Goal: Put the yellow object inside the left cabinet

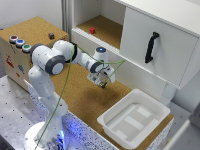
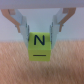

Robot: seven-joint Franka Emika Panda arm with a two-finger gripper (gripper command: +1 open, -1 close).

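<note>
The gripper [image 1: 103,80] is hanging near the middle of the exterior frame, above the cork-topped desk [image 1: 80,95], and its fingers [image 2: 21,22] are pinching the yellow block [image 2: 40,46], which the wrist view shows clamped between the two pads with a black letter N and a bar on its near face. The block is sitting clear of the cork surface below it, so it is being carried rather than resting. The left cabinet [image 1: 107,30], the doorless compartment with the cork floor, is lying toward the upper middle of the exterior frame, well apart from the gripper, with a small red cube [image 1: 92,30] already on its floor. Judgement: the step in hand is the carry to that opening. To do it well, the arm should be keeping the block high enough to clear the compartment's front lip, entering squarely between the white walls, and releasing away from the red cube, low over the floor so the block is not bouncing. The yellow-green cable [image 1: 65,85] draped along the arm should be watched for snagging. The wrist view is giving the grip detail, which the exterior view blurs to almost nothing; the exterior view alone is showing the cabinet, the closed door with the black handle [image 1: 151,47], and the white tray [image 1: 134,118] at lower right.
</note>
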